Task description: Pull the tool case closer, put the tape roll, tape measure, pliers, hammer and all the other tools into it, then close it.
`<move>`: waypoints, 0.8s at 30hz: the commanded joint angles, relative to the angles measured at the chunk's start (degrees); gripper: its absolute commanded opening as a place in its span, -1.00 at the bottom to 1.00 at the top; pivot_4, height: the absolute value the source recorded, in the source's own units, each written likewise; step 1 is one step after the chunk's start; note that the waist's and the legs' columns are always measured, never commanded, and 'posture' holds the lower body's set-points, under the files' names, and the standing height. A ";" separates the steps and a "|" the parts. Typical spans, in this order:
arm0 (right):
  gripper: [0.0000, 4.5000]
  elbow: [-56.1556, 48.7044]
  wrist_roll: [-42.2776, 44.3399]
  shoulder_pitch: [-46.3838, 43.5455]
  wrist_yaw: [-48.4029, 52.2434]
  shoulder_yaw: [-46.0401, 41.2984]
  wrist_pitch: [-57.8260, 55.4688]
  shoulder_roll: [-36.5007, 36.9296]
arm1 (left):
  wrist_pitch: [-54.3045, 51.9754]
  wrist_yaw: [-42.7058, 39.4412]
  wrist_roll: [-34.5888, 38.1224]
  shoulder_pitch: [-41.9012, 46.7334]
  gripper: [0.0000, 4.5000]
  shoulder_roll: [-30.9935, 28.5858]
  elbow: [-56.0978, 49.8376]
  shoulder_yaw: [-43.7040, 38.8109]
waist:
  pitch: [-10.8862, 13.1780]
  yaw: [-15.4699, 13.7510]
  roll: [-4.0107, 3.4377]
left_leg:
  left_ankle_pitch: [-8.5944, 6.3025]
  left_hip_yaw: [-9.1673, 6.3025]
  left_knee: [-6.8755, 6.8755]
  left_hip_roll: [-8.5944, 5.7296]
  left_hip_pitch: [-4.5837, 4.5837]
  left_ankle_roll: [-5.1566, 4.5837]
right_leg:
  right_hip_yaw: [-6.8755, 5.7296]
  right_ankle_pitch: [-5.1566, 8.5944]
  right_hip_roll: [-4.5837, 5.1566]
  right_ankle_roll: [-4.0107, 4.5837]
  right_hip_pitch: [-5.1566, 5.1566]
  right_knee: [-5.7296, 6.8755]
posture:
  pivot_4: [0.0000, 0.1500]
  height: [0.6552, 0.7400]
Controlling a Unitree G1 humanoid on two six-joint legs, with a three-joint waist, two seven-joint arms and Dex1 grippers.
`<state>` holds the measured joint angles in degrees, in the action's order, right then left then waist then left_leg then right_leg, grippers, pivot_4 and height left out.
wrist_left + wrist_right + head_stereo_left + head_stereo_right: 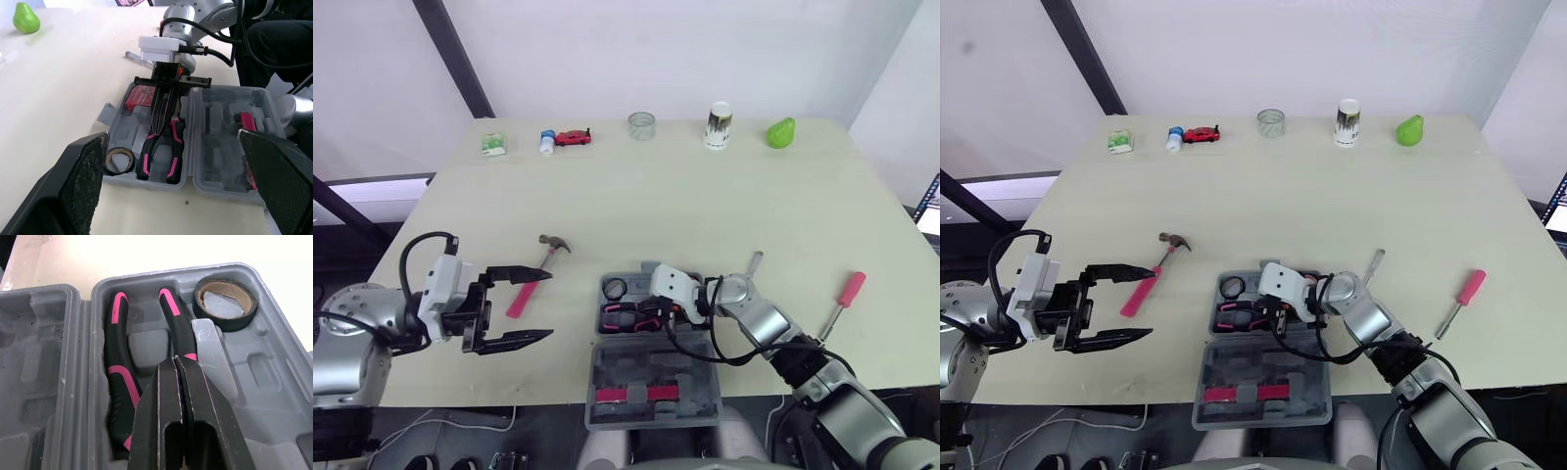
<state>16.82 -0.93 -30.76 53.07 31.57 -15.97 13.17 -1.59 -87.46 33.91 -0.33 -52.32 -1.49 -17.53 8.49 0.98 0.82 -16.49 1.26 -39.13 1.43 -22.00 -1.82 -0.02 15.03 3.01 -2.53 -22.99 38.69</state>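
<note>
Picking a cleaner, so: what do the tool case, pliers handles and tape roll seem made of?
The tool case looks like grey moulded plastic, matte, with shaped recesses. The pliers have black handles with pink inlays, probably rubbery sleeves. The tape roll is black tape, slight sheen, on a brown, cardboard-looking core.

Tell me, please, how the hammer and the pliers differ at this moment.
The hammer lies on the table, outside the tool case; the pliers lie inside it. The hammer has one straight pink handle; the pliers have two curved black-and-pink handles. The open left pincer is by the hammer; the shut right pincer is over the pliers. Both have pink on their handles.
</note>
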 commanded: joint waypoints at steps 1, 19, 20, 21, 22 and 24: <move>-0.99 11.60 -5.16 3.28 -1.06 3.73 -5.06 1.10 | 0.87 0.45 0.28 0.01 1.00 0.24 -1.07 -1.23 | -0.24 0.05 -0.18 | -0.01 0.01 0.13 0.03 0.44 0.00 | -0.01 0.05 0.00 0.07 0.41 -0.07 | 1.00 1.00; -0.99 -19.33 14.07 8.19 -2.52 -21.58 7.08 2.47 | -2.14 13.76 -2.19 -2.75 1.00 5.58 -1.27 -3.00 | -0.35 -0.30 -0.18 | 0.01 -0.13 0.70 0.04 -0.16 0.05 | -0.24 0.12 0.26 0.22 -0.06 -0.60 | 1.00 1.00; -0.99 -20.76 15.45 9.59 -3.15 -24.19 7.50 3.33 | -2.08 14.52 -2.05 -3.01 1.00 6.01 -0.36 -3.95 | -0.37 -0.32 -0.15 | 0.01 -0.20 0.71 0.05 -0.35 0.05 | -0.29 0.12 0.26 0.22 -0.16 -0.67 | 1.00 1.00; -0.99 -21.72 16.40 10.94 -4.20 -26.80 8.03 4.14 | -2.02 15.22 -1.92 -3.26 1.00 6.32 0.73 -4.91 | -0.38 -0.33 -0.13 | 0.01 -0.24 0.70 0.04 -0.54 0.05 | -0.32 0.12 0.31 0.22 -0.31 -0.69 | 1.00 1.00; -0.99 -22.35 18.16 12.49 -4.54 -29.83 8.41 5.09 | -1.76 15.95 -1.90 -3.51 1.00 6.59 2.19 -5.97 | -0.38 -0.30 -0.13 | 0.01 -0.22 0.71 0.01 -0.82 0.05 | -0.34 0.11 0.37 0.21 -0.50 -0.71 | 1.00 1.00; -0.99 -22.82 20.16 15.86 -4.44 -34.49 9.47 7.59 | -1.29 16.60 -1.94 -4.22 1.00 6.87 4.77 -7.82 | -0.34 -0.14 -0.16 | 0.00 -0.11 0.72 -0.09 -0.83 0.03 | -0.41 0.12 0.57 0.19 -0.53 -0.76 | 1.00 1.00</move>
<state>-3.55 16.62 -16.39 48.55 0.67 -8.45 19.42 -3.63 -71.44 30.98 -4.09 -45.59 2.09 -22.63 8.15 0.85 0.66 -16.49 1.15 -38.41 1.35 -22.83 -1.79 -0.43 15.16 3.58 -2.35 -23.51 37.92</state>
